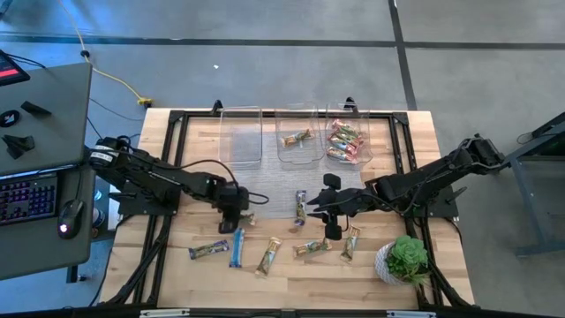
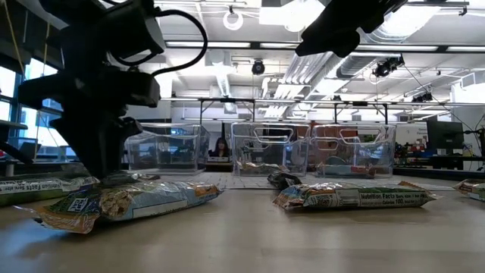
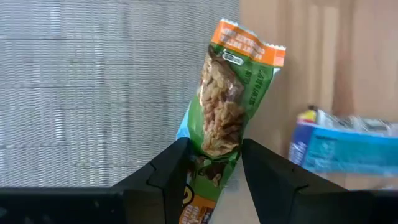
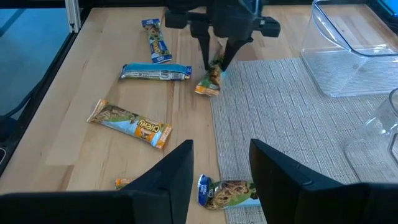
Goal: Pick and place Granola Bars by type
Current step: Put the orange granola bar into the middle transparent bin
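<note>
My left gripper (image 1: 236,212) stands over the grey mat's near edge, by its left end, and is part open around a green and orange granola bar (image 3: 231,102), seen past it as the green bar (image 4: 209,82). My right gripper (image 1: 331,221) hovers open above the table's middle, touching nothing, with a blue-ended bar (image 4: 227,191) below its fingers. Loose bars lie flat on the wood: two blue ones (image 1: 208,251) (image 1: 237,247) and three tan ones (image 1: 269,254) (image 1: 311,247) (image 1: 350,241). A dark bar (image 1: 300,208) lies on the mat. My left gripper has the green bar between its two part-open fingers at the end nearest the wrist (image 3: 211,155), one finger beside each long edge. The fingers (image 4: 216,59) come from above, pointing down. The bar's free orange end (image 3: 249,43) reaches out over the mat's edge, low at the table.
Three clear bins stand along the far edge: the left one (image 1: 240,113), the middle one (image 1: 300,159) holding a tan bar, the right one (image 1: 366,150) holding red bars. A potted plant (image 1: 406,258) sits near the right corner. A desk with a keyboard (image 1: 26,199) is left of the table.
</note>
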Tool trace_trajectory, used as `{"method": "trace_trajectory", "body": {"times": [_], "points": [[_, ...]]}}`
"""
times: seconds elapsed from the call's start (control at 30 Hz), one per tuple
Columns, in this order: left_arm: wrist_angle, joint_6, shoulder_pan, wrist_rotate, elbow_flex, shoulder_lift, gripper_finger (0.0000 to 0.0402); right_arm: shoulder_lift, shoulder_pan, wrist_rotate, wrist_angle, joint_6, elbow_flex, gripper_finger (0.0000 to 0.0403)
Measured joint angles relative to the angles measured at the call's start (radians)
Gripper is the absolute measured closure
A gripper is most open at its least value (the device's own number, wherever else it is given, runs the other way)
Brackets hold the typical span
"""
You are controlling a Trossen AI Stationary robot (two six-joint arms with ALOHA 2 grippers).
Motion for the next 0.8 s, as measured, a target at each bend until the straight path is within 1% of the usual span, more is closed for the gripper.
{"method": "trace_trajectory", "body": {"times": [0.2, 0.4, 0.63, 0.73, 0.8], "points": [[-0.004, 0.067, 0.0, 0.002, 0.0, 0.0, 0.0255, 0.0, 0.0, 0.0, 0.002, 0.0, 0.0, 0.0263], [0.0, 0.072, 0.0, -0.016, 0.006, 0.04, 0.0258, 0.0, 0.0, 0.0, 0.002, 0.0, 0.0, 0.0263], [-0.008, 0.038, 0.0, -0.026, 0.021, 0.049, 0.0303, 0.0, 0.0, 0.0, 0.002, 0.0, 0.0, 0.0263], [-0.018, 0.022, 0.0, -0.028, 0.06, 0.048, 0.0315, 0.0, 0.0, 0.0, 0.002, 0.0, 0.0, 0.0263], [-0.019, 0.028, 0.0, -0.03, 0.111, 0.046, 0.0317, 0.0, 0.0, 0.0, 0.003, 0.0, 0.0, 0.0263]]}}
